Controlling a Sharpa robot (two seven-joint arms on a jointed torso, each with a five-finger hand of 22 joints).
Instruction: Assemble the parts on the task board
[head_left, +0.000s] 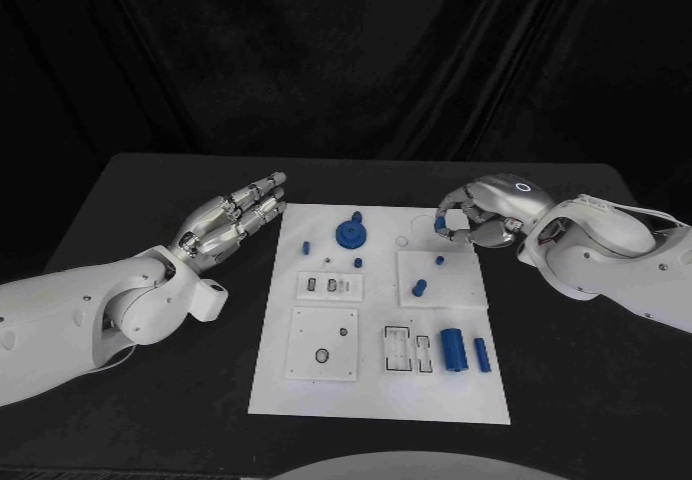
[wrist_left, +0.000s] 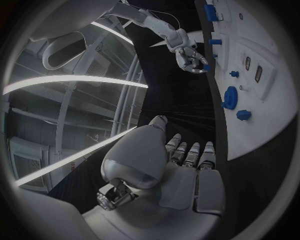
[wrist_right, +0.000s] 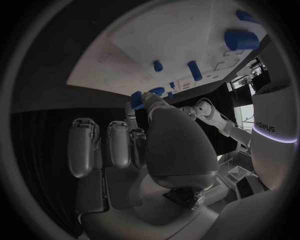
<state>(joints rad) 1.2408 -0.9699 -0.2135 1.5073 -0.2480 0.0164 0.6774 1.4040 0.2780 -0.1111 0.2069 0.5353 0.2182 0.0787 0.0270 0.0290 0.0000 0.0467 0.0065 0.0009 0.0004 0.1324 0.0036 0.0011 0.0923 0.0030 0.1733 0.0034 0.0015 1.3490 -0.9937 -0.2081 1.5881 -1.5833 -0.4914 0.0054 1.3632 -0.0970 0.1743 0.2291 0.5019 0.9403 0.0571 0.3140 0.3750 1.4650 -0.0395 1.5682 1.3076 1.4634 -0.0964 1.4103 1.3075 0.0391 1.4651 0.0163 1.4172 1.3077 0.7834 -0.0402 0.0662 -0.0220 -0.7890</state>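
My right hand hovers over the far right corner of the white task board, thumb and a finger pinching a small blue part. It looks like hard, light plastic, prob. slippery, so a pinch across its sides suits it. Its long axis I can't tell; fingers hide most of it. My left hand is raised and open beside the board's left edge, holding nothing. A blue gear sits near the board's far edge; two blue cylinders lie lengthwise, pointing near-to-far.
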